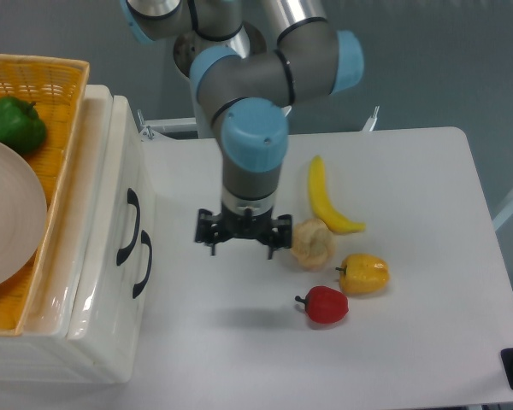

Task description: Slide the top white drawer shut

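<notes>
While the gripper (243, 238) hangs above the white table (410, 342), we see its two black fingers spread wide apart with nothing between them, one fingertip toward the cabinet and the other just beside the pale bread roll (312, 243). It is well clear of the drawer fronts, out over bare tabletop.

At the left of the table we find the white cabinet (94, 342), and the top white drawer (111, 213) sits in it with its front about flush with the cabinet face, as far as we can tell from this angle. Its black curved handle (130, 226) shows on the front, and the lower drawer's handle (144, 265) sits just beside and slightly below it. On top of the cabinet we see an orange woven basket (51, 77) holding a green pepper (13, 124) and a large pale plate (8, 226).

To the right of the gripper we count four foods lying near one another: a yellow banana (325, 201) just above the bread roll, a yellow pepper (363, 273) to the roll's lower right, and a red pepper (325, 305) below them. We also note the arm's grey tubes and light blue joint caps (255, 141) rising behind the gripper toward the top of the view.
</notes>
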